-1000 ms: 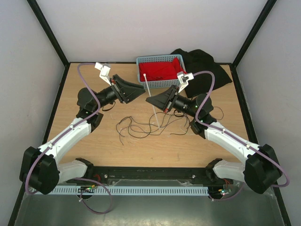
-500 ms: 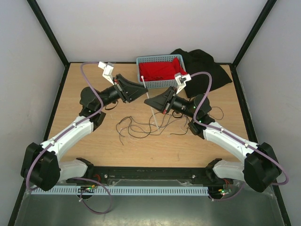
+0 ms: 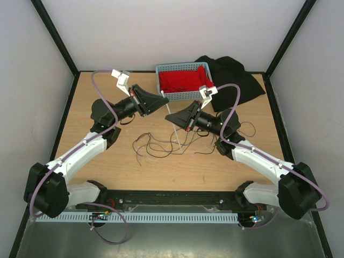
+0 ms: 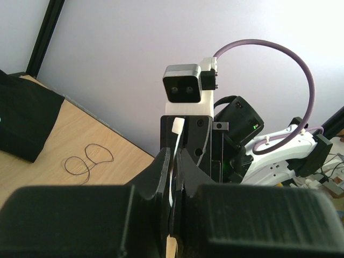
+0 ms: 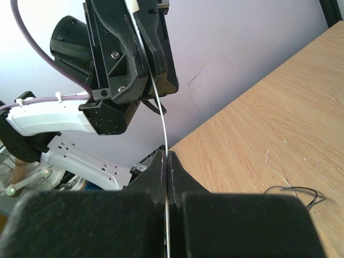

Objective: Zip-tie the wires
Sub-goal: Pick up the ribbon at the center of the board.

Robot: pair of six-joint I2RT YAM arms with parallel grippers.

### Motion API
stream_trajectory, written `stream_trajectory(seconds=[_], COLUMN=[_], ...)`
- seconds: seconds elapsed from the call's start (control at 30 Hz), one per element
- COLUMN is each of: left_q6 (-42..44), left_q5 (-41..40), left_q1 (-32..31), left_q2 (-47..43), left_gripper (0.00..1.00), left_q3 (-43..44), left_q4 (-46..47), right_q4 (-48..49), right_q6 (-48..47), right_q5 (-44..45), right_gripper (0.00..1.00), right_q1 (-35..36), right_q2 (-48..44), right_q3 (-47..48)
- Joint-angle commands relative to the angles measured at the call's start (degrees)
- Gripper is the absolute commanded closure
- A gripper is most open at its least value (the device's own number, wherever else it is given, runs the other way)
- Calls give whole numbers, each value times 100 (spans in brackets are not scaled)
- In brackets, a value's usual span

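Right gripper (image 5: 166, 157) clamped tight on zip tie (image 5: 160, 115), partway down. Left gripper (image 4: 174, 157) pinches tie's top, white tip poking out. Tie up in air between them. Top view alone shows whole tangle of wires (image 3: 161, 146) on table (image 3: 177, 172) below.

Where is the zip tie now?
Top view: the zip tie stands mid-table near the basket, pinched by the left gripper and right gripper above the wires.

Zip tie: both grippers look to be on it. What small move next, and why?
Probably have the right gripper open its jaws: the left gripper clamps the zip tie near its head, so both hold one stiff strip, while the wires lie unbundled.
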Motion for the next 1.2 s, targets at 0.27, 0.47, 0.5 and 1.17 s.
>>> stream_trajectory(seconds=[0.27,0.47,0.5,1.17], left_q6=[77,89,95,400], left_q5=[42,45,36,1466], left_q1=[-41,-42,-44,940], left_q2=[111,144,153,1956], left_gripper=[85,84,85,100], left_q3=[116,100,99,1790], left_q4=[261,261,261,-736], right_q4=[446,463,463,-2756], right_q6=[140,139,134,-2692], right_q5=[175,192,192,2276], right_gripper=[100,100,100,0], right_q1=[45,39,44,-14], right_q2=[-1,11,16,-1568], right_q3=[-47,-30,-34,16])
